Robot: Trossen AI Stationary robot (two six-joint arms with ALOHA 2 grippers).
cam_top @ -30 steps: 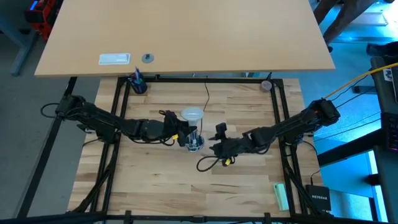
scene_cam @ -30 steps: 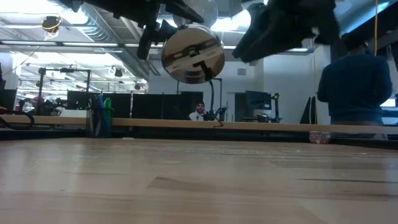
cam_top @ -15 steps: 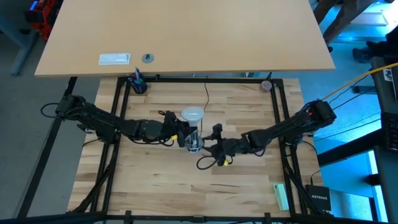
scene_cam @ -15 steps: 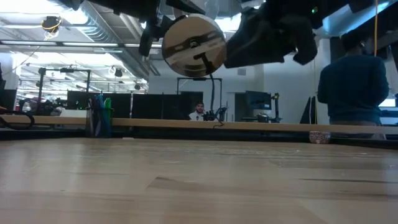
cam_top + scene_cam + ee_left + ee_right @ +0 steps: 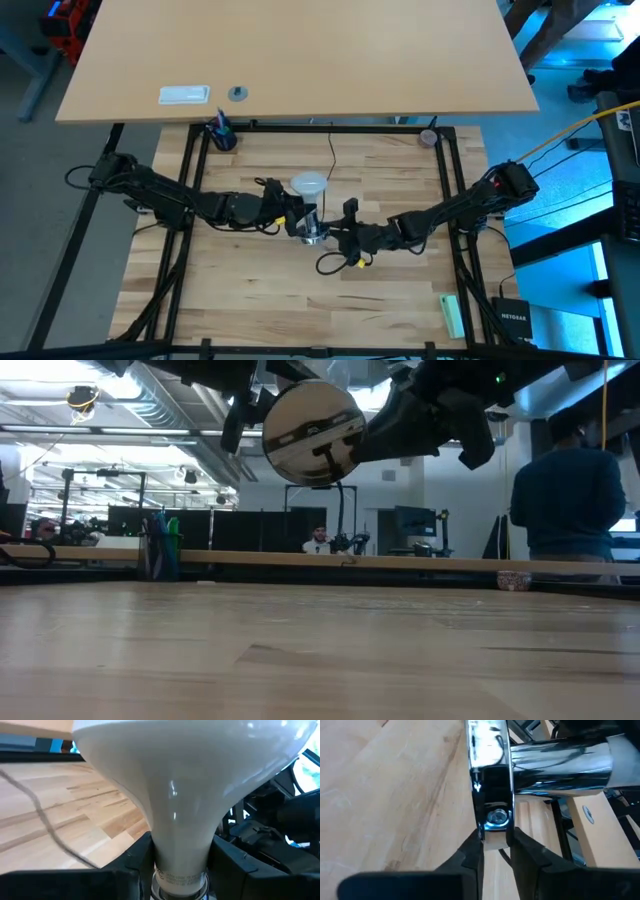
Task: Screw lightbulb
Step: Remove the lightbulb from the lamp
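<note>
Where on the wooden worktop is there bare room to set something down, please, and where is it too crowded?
Bare wood lies along the near edge of the worktop, left of the green block, and along the far side between the pen cup and the small round thing. The middle is crowded: the left hand holds the lightbulb, the right hand grips the socket.

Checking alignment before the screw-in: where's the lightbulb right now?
High view: the lightbulb is mid-table, held by the left gripper at its neck, directly above the silver socket that the right gripper clamps.

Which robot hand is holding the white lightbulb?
The left gripper, shut on the lightbulb just above its screw base. The right gripper pinches the shiny silver socket instead.
</note>
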